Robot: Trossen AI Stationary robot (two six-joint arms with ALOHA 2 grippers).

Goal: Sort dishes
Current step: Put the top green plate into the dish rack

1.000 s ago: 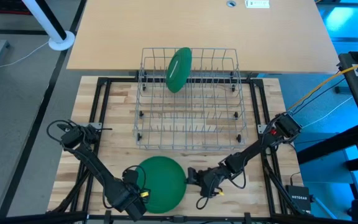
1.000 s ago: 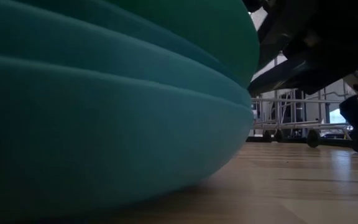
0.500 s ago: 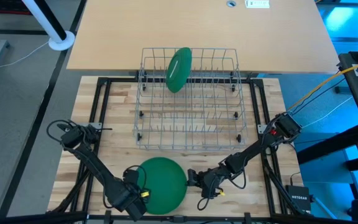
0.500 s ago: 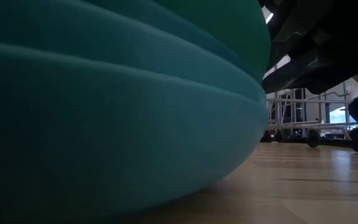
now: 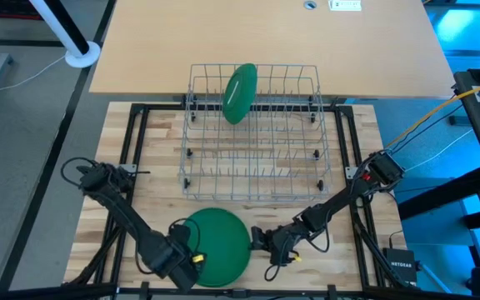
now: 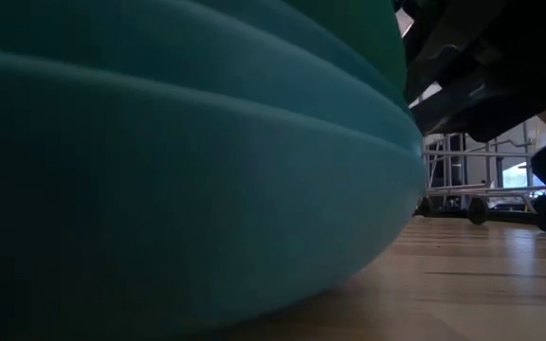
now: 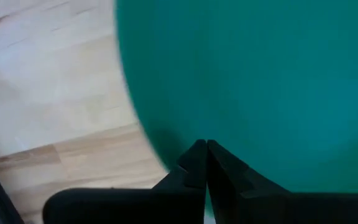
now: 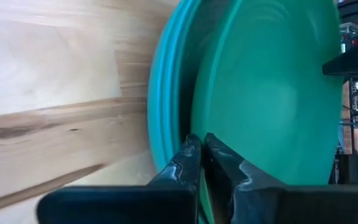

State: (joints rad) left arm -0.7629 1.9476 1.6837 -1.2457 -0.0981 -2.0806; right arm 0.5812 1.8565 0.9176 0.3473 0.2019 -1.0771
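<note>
Both grippers working the stack of green plates point(image 5: 215, 247)

Right gripper point(image 8: 202, 149) is pinching the top plate's rim to separate it; left gripper point(image 7: 205, 154), pressed together, is moving up above the stack's left side.

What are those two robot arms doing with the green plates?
They're sorting dishes into the wire rack. One green plate already stands on edge at the rack's far end. The rest sit in a stack of green plates at the near edge of the wooden table. The left gripper is shut at the stack's left side. The right gripper is shut on the rim of the top plate, on the stack's right side, seemingly prising it away from the plates beneath.
</note>
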